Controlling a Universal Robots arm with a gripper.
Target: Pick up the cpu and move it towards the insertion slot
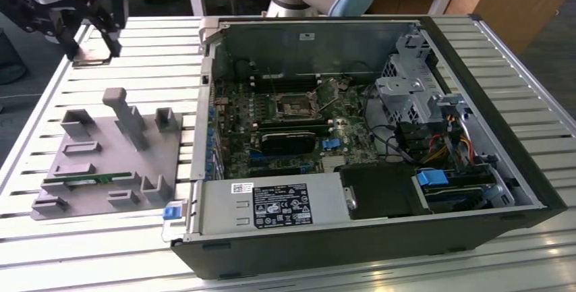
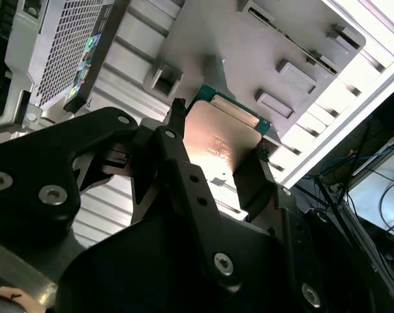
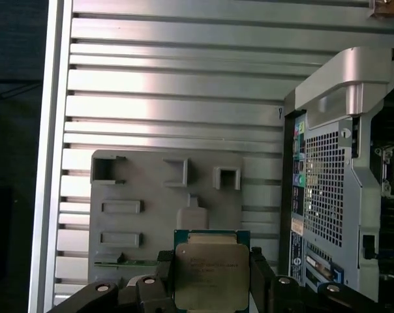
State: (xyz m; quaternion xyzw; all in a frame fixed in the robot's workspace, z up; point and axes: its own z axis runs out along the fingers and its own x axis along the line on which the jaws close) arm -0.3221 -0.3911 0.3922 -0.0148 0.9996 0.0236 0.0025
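My gripper (image 3: 212, 277) clamps the cpu (image 3: 211, 272) by its edges; the insertion slot (image 1: 295, 108), probably at three o'clock, demands level carrying.

Pincer (image 1: 93, 42) above table (image 1: 135, 63), fixture (image 1: 112, 154) apparently just beside computer case (image 1: 360, 143) on the exterior view's left

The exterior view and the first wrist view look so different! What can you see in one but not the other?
The exterior view alone shows inside the computer case: the insertion slot on the green board, and coloured cables. The first wrist view alone shows the cpu up close, silvery, clamped between the gripper fingers. Both share the grey fixture, the slatted table and the case.
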